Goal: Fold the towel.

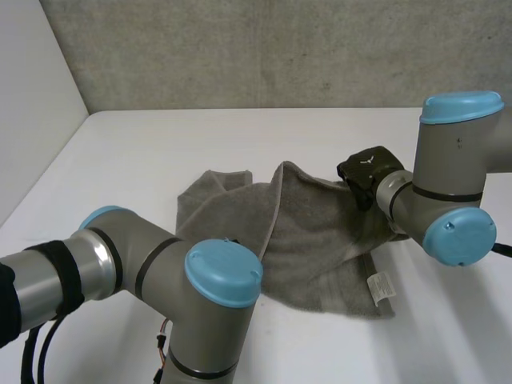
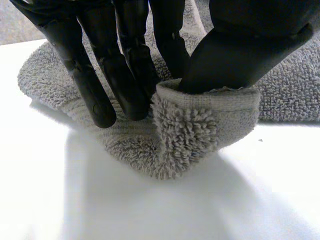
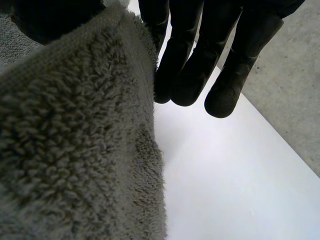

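Left arm (image 1: pixel 200 280) is seen nearest, above the rumpled grey towel (image 1: pixel 312 248) on the white table (image 1: pixel 144 144). A hem fold is pinched between thumb and fingers of the left hand (image 2: pixel 125 75); a raised edge is clamped by the right hand (image 1: pixel 366 172).

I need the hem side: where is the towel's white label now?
In the head view, the white label lies on the grey towel's near right corner, flat on the table beside the right arm's blue-capped joint.

White table (image 1: pixel 144 152), rough grey wall (image 1: pixel 264 48) behind it, perhaps concrete, plain white panel (image 1: pixel 28 104) at the left side
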